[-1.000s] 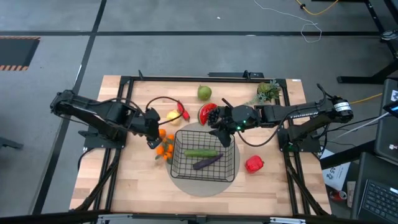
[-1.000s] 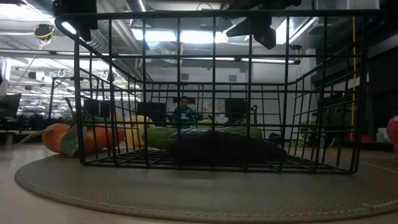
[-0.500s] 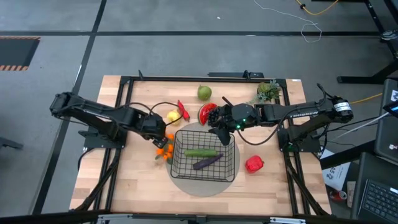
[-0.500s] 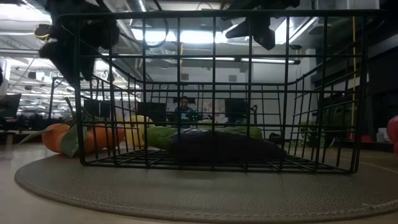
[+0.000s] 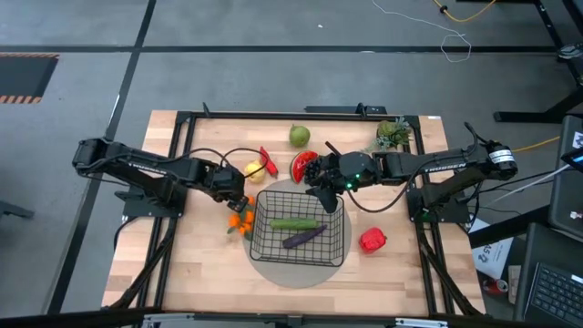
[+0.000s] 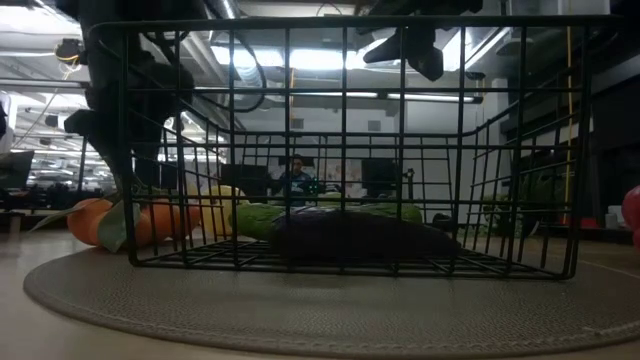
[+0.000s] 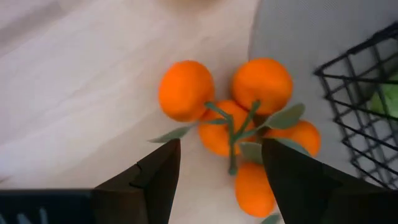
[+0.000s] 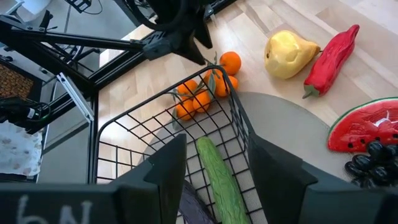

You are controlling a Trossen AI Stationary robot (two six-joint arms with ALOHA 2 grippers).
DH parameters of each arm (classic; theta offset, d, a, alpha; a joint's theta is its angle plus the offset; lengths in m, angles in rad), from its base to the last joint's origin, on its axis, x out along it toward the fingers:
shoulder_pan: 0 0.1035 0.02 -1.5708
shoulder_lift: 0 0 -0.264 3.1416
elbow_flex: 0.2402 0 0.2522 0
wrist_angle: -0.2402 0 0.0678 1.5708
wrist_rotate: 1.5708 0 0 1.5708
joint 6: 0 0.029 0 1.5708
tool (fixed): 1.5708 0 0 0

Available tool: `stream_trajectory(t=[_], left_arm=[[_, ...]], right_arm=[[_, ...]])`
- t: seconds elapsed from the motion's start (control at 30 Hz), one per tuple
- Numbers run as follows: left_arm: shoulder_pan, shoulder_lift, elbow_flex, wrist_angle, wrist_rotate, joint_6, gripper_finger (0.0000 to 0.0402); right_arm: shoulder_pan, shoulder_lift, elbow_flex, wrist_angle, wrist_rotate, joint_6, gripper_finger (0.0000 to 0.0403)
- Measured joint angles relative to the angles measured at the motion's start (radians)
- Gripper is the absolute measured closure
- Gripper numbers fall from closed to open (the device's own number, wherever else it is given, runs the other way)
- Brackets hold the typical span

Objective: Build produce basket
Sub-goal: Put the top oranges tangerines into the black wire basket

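Your left end effector (image 7: 214,171) hangs just above the cluster of oranges (image 7: 239,124), fingers spread wide to either side of its leafy stem, which reads as the line-up for a pick rather than a grip; nothing is held yet. The cluster lies on the counter (image 5: 182,264) just beside the black wire basket (image 5: 301,228), on the side toward the left arm, touching or nearly touching the edge of the grey round mat (image 5: 273,271) the basket stands on. Inside the basket you already have the cucumber (image 5: 295,223) and the purple eggplant (image 5: 303,237) lying flat on the mesh floor, so there is room left over them. Your right end effector (image 5: 321,193) waits above the basket's far rim with its fingers partly apart and empty. Mind the basket wall: it rises right next to the oranges, and a straight sideways carry would likely catch it, so you would probably need lift first. Beyond the basket's far side lie the yellow pear (image 5: 253,169), red chili (image 5: 267,160), green pear (image 5: 299,136), watermelon slice (image 5: 302,165) and dark grapes (image 5: 313,170); the red pepper (image 5: 371,240) sits beside the basket toward the right arm, and a leafy sprig (image 5: 393,134) lies well apart at the far corner.
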Motion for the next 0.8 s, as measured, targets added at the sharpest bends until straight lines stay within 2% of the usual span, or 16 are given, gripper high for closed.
stream_trajectory(t=[0.27, 0.57, 0.8], left_arm=[[0.004, 0.000, -0.057, 0.138, 0.011, -0.001, 0.0182], [0.003, 0.000, -0.074, 0.142, -0.018, 0.000, 0.0185], [-0.003, 0.031, -0.074, 0.151, -0.012, 0.052, 0.0204]], right_arm=[[0.000, 0.000, 0.000, 0.000, 0.001, -0.007, 0.0231], [0.000, 0.000, 0.000, 0.000, 0.001, -0.006, 0.0231], [0.000, 0.000, 0.000, 0.001, 0.002, -0.006, 0.0231]])
